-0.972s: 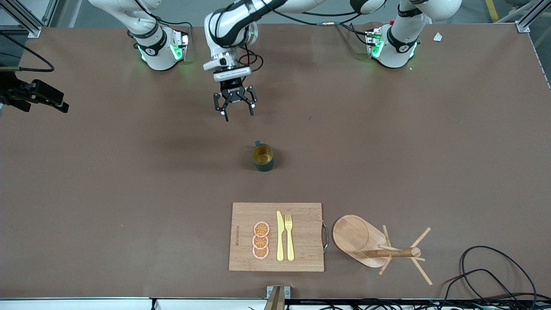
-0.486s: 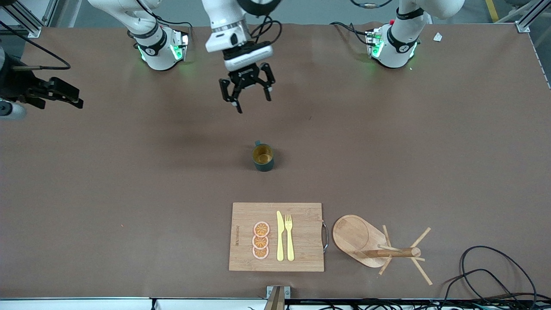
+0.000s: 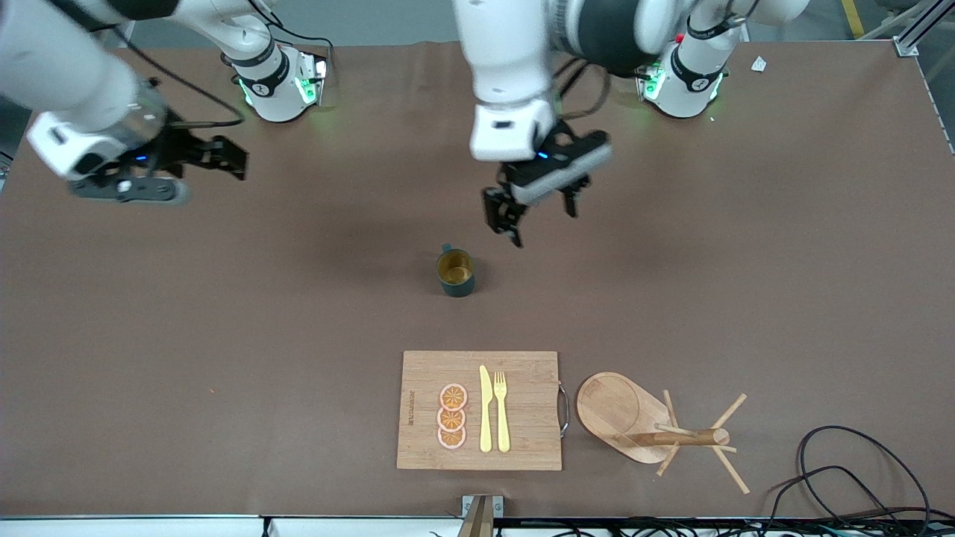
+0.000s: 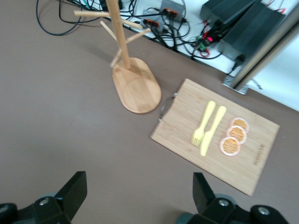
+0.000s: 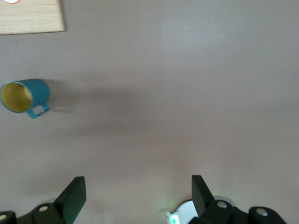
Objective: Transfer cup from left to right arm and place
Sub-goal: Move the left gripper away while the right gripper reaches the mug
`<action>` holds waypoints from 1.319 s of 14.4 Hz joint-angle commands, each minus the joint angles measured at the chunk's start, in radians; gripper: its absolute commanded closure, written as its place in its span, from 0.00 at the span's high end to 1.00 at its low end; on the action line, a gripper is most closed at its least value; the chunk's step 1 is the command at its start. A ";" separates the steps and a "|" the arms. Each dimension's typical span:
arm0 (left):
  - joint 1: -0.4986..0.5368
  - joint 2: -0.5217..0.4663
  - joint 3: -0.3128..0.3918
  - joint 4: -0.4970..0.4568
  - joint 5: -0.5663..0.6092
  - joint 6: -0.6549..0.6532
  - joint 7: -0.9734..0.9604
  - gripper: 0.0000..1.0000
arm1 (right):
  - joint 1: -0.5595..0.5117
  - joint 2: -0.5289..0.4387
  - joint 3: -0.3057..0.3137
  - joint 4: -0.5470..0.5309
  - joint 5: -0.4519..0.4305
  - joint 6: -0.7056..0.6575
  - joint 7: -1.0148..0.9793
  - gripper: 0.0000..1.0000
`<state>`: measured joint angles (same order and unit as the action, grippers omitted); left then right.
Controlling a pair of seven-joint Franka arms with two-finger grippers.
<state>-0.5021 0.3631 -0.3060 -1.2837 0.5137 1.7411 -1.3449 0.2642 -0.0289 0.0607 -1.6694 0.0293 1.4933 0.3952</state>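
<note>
Nearest the front camera lie the board (image 3: pixel 479 410) and rack (image 3: pixel 656 429); farther up the table (image 3: pixel 224 335) stands the cup (image 3: pixel 455 273), upright and untouched, handle (image 3: pixel 446 247) toward the bases. The left gripper (image 3: pixel 531 212), fingers wide, hangs over bare table just past the cup, toward the left arm's end, clearly the closer one. The right gripper (image 3: pixel 216 155), fingers spread, hovers well off toward its own end.

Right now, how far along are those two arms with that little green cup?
Nothing looks done yet. The small dark teal-green ribbed cup stands upright on the brown table, held by nobody. The left gripper hangs open above the table beside the cup, toward the arms' bases, rising. The right gripper, also open, is off at its own end. Grasping, handing over and placing all remain.
</note>
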 commanded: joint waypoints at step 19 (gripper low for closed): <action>0.485 -0.254 0.151 -0.052 -0.501 -0.256 1.139 1.00 | 0.349 0.306 -0.004 -0.060 0.012 0.561 0.801 1.00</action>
<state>-0.0342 0.1535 -0.1578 -1.2926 0.0290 1.5116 -0.2633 0.5979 0.2156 0.0633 -1.7965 0.0330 2.0485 1.1505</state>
